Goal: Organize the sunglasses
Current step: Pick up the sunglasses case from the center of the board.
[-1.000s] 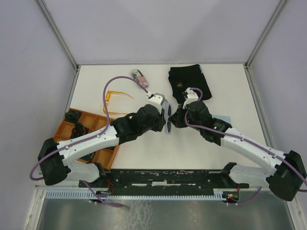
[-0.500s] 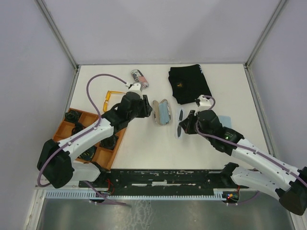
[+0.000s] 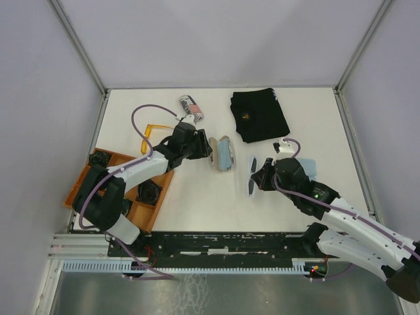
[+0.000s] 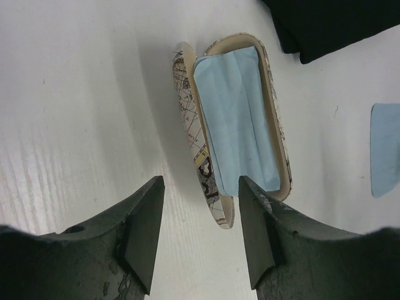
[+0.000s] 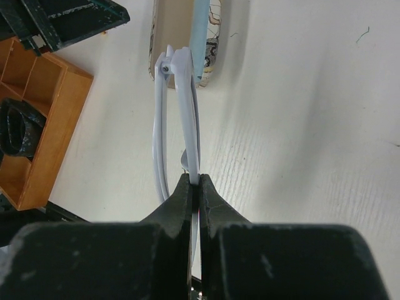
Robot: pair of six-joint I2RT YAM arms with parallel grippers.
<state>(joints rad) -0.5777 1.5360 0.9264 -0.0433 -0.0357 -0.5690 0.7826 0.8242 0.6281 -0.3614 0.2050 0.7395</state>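
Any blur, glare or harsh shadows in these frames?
Top external: even diffuse light, no glare on the table, only soft shadows. Left wrist: case sharp, soft shadow to its left; fingers dark, slightly soft. Right wrist: white sunglasses sharp, right gripper near black.

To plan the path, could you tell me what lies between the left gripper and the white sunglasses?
In the top view, the open printed glasses case, a light blue cloth inside, lies between the left gripper and the white sunglasses.
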